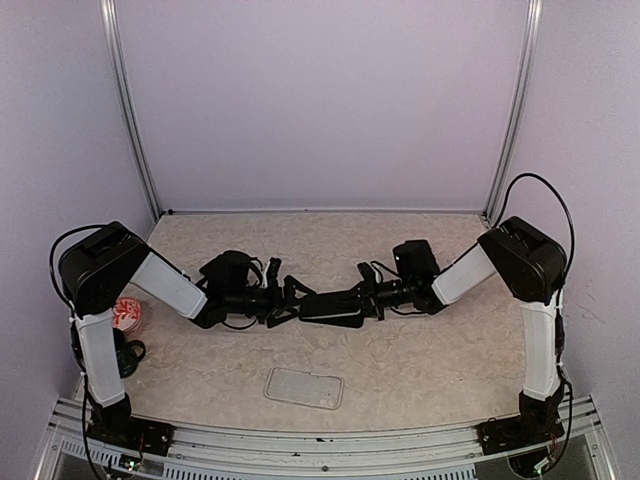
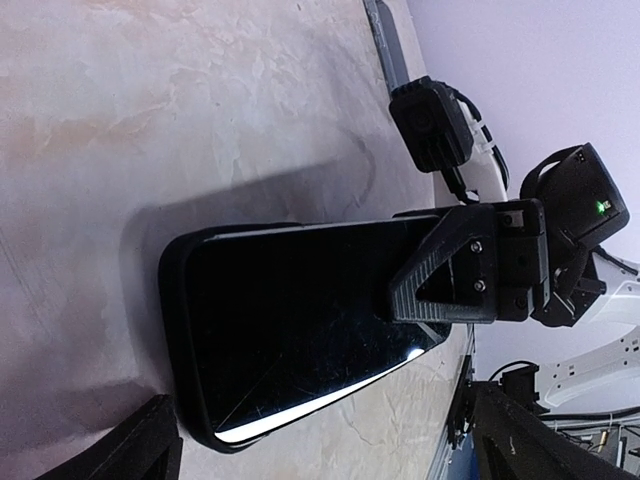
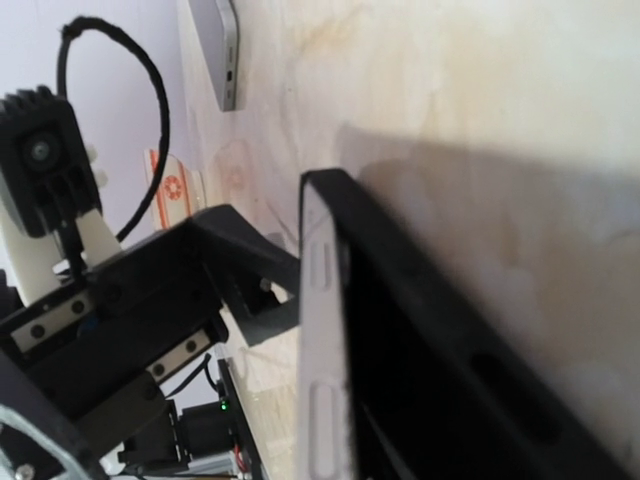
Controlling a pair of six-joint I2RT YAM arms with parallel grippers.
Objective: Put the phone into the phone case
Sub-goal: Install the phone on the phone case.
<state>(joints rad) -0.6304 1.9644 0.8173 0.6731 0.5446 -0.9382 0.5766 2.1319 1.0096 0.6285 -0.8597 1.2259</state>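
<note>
The phone, dark screen up with a silver side edge, lies partly seated in the black phone case; one long side stands proud of the rim. Both hang just above the table's middle. My right gripper is shut on the phone's right end, one ribbed finger pressed on the screen. My left gripper faces the phone's left end, open, its fingertips spread wider than the phone and touching nothing.
A flat grey rectangular slab lies near the front edge of the table. A red-and-white roll sits by the left arm's base. Walls close in three sides.
</note>
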